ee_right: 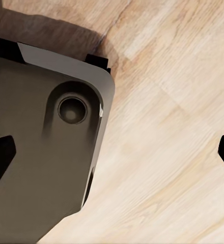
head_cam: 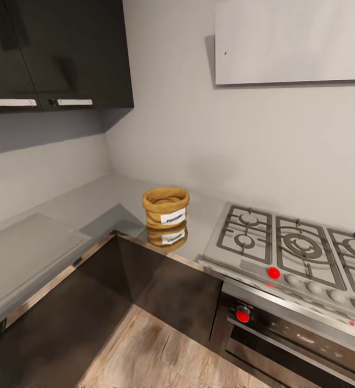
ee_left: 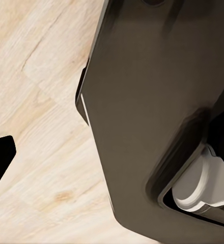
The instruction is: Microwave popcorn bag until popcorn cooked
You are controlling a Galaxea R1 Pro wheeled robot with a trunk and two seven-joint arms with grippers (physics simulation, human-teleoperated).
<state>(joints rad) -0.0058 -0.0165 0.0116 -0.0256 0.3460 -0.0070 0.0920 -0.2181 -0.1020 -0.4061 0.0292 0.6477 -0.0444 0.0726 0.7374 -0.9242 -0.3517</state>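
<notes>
The popcorn bag (head_cam: 165,207), a squat tan sack with a rolled rim and a white label, stands upright on the grey countertop (head_cam: 91,202) near the inner corner, just left of the hob. Its reflection shows in the polished slab below it. Its contents are hidden by the rim. The microwave is out of view. My left gripper (ee_left: 112,162) hangs over the wood floor beside the robot's dark base; one black fingertip (ee_left: 0,157) sits at the frame edge. My right gripper (ee_right: 112,157) is open, fingertips (ee_right: 0,160) far apart, nothing between them.
A steel gas hob (head_cam: 301,248) with red knobs (head_cam: 273,272) lies right of the bag, an oven (head_cam: 306,339) below it and a white hood (head_cam: 290,40) above. Dark wall cabinets (head_cam: 58,54) hang at upper left. A pale flat panel (head_cam: 21,253) lies on the left counter run.
</notes>
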